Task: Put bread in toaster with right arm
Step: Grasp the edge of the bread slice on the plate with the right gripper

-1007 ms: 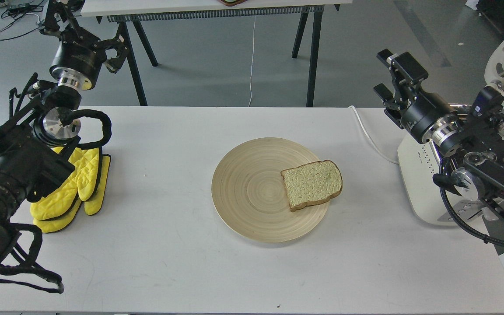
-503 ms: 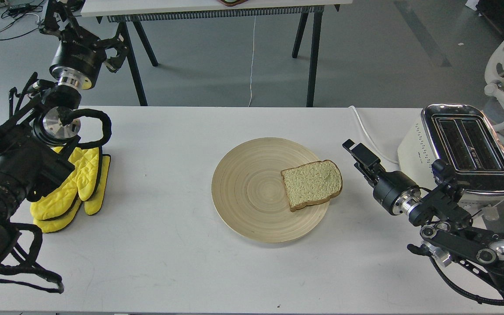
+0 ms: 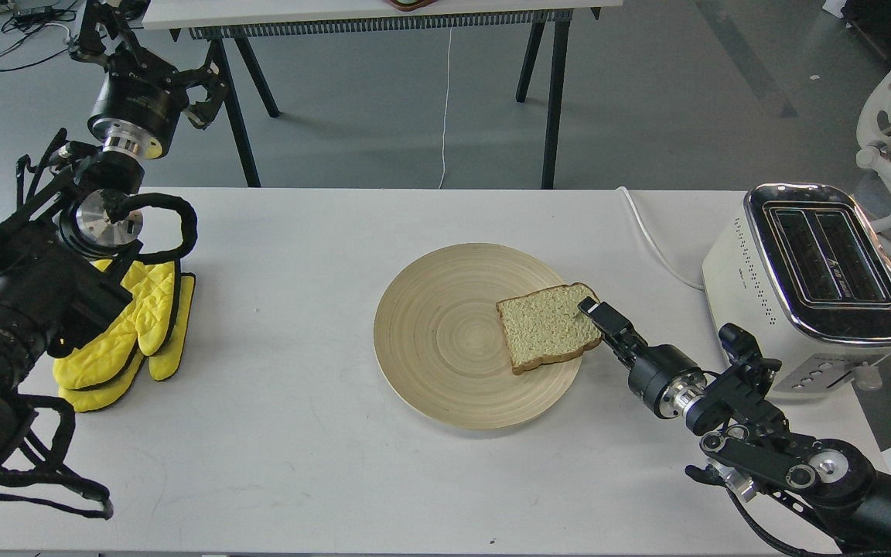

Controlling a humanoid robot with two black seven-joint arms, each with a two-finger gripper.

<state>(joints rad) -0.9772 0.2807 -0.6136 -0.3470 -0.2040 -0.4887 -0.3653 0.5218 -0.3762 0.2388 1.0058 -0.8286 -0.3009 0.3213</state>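
At the upper left of the frame the left gripper (image 3: 209, 93) hangs beyond the table's far edge with its fingers spread apart, holding nothing, above the yellow oven mitts (image 3: 132, 329) lying at the left of the white table (image 3: 298, 464). In the centre sits a round wooden plate (image 3: 445, 340), and the bread (image 3: 546, 325) lies flat on its right side. The right gripper (image 3: 594, 311) reaches to the slice's right edge; whether its fingers are parted or clenched I cannot tell. At the right stands the toaster (image 3: 809, 286).
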